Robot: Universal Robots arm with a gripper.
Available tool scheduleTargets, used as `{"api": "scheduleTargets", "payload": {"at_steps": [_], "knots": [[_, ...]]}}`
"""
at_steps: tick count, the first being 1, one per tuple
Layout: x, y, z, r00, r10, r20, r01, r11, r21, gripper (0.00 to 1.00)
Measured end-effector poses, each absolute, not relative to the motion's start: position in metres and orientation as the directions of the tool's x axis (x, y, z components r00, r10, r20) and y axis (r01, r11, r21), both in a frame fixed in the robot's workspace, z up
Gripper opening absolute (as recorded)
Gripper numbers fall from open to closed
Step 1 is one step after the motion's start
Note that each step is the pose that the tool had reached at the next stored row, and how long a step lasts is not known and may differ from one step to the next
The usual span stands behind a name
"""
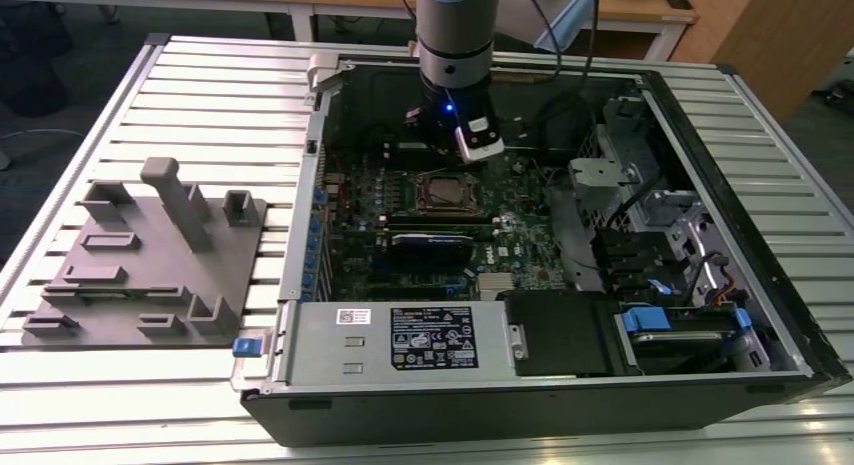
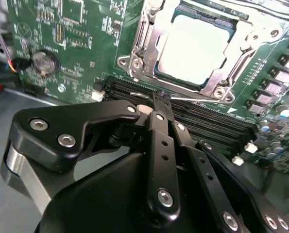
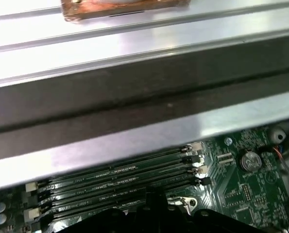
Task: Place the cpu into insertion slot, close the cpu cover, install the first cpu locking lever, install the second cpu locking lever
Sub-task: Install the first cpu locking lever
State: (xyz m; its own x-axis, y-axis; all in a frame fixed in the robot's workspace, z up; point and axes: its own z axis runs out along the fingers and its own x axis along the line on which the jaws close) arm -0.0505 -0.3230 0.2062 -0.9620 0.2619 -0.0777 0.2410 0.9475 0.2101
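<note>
The cpu [image 2: 195, 46] lies flat in the insertion slot [image 2: 133, 62] on the green board, its pale silver top showing. The cpu cover [image 2: 221, 74], a silver frame, lies down around the chip's edges. A thin metal lever [image 2: 202, 100] runs along the socket's near side. My gripper [image 2: 161, 97] is shut, its black fingers pressed together with nothing between them, the tips just beside that edge of the socket over the black memory slots [image 2: 207, 121]. In the exterior view my gripper [image 1: 451, 157] hangs inside the case just behind the cpu [image 1: 445, 193].
The open computer case [image 1: 747, 380] lies on a slatted metal table [image 1: 200, 75]. A grey fixture plate [image 1: 147, 255] with posts sits at the exterior view's left. The case wall [image 3: 144, 116] runs close to the memory slots [image 3: 115, 179]. A coin battery [image 2: 44, 62] sits on the board.
</note>
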Motion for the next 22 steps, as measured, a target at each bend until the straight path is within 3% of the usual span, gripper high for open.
{"api": "scheduleTargets", "payload": {"at_steps": [22], "knots": [[-0.0546,-0.3165,0.2044,-0.889,0.451,-0.078,0.427,0.879,0.210,0.10]]}}
